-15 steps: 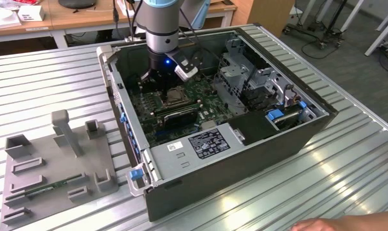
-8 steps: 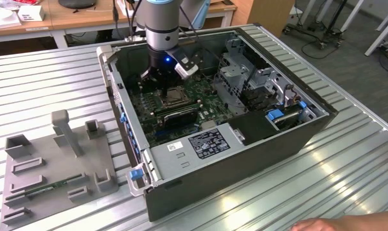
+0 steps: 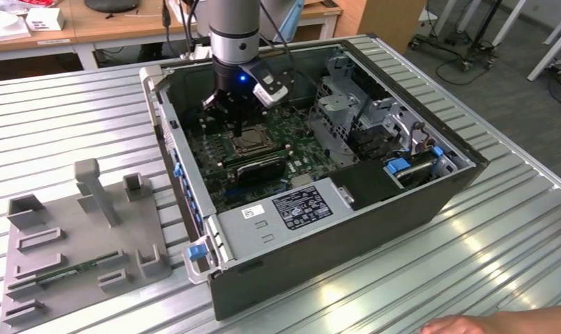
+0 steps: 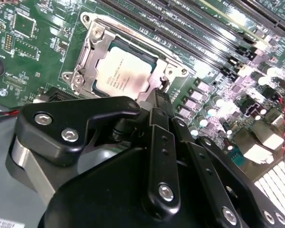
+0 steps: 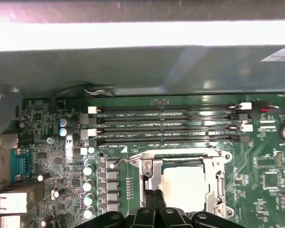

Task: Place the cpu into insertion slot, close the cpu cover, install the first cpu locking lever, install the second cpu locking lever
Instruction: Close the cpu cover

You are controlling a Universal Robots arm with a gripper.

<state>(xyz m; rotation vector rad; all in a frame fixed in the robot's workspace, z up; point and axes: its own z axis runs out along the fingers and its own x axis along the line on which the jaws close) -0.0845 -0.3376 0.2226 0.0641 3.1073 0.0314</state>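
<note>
Quick count from in here: one cpu (image 4: 123, 71), one insertion slot (image 5: 180, 164), one cpu cover (image 4: 88, 52), and four long memory slots (image 5: 166, 126) on each side of them. The cpu sits in the slot with the cover lying flat around it. My gripper (image 4: 160, 95) has its jaws pressed together with no gap. The tips are down at the cover's edge, right beside the cpu. Nothing is pinched.

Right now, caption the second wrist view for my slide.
Gripper tip at the edge of the cpu cover, which lies flat around the seated cpu.
</note>
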